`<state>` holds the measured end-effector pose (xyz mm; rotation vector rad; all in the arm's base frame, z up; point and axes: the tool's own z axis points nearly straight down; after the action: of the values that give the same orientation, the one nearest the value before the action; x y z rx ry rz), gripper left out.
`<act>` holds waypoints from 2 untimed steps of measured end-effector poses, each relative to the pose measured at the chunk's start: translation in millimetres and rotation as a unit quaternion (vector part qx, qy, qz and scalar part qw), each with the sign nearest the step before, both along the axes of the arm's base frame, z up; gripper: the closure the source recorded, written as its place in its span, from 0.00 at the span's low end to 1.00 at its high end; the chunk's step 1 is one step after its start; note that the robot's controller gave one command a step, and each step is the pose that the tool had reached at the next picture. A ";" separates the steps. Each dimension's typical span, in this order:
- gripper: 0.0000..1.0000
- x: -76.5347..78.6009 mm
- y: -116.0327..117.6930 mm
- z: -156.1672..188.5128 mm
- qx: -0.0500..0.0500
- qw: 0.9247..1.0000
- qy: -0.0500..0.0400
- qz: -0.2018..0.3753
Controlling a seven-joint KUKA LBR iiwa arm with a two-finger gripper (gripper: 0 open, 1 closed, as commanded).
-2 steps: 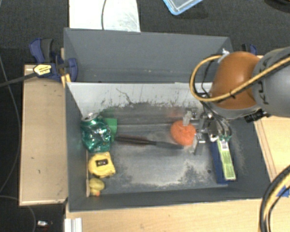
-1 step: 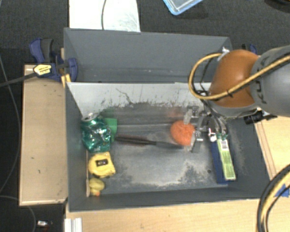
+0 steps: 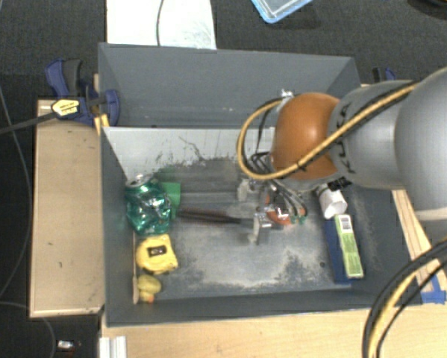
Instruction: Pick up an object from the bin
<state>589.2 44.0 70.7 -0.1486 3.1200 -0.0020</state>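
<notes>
Farthest left of the pincer [image 3: 259,228], against the left wall of the grey bin [image 3: 223,80], lies a green crumpled can [image 3: 144,204]. A green block [image 3: 171,192] touches the side of the can nearer the pincer. Below these two and equally far left of the pincer sits a yellow tape measure [image 3: 156,256]. A small yellow thing [image 3: 147,286] lies just below it in the bin's near left corner.

A dark slim rod [image 3: 208,215] lies flat on the bin floor, running from beside the can rightward, and its right end stops just left of the pincer. The pincer hangs low over the middle of the floor at that end — whether it is spread or pressed together cannot be told, nor whether it touches the rod. The arm's orange cover [image 3: 304,136] sits directly above the pincer.

Just right of the pincer stands a small white bottle [image 3: 332,201]. Below the bottle and further right of the pincer, a green-and-white packet [image 3: 347,246] rests on a blue flat thing [image 3: 330,253] along the bin's right side.
</notes>
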 end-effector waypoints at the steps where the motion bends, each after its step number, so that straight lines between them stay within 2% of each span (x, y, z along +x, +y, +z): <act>1: 1.00 -16.9 64.2 -0.2 0.000 0.995 0.002 -0.103; 2: 1.00 -16.9 64.2 -0.2 0.000 0.995 0.002 -0.103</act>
<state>572.3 108.3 70.5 0.1739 3.1231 -0.0044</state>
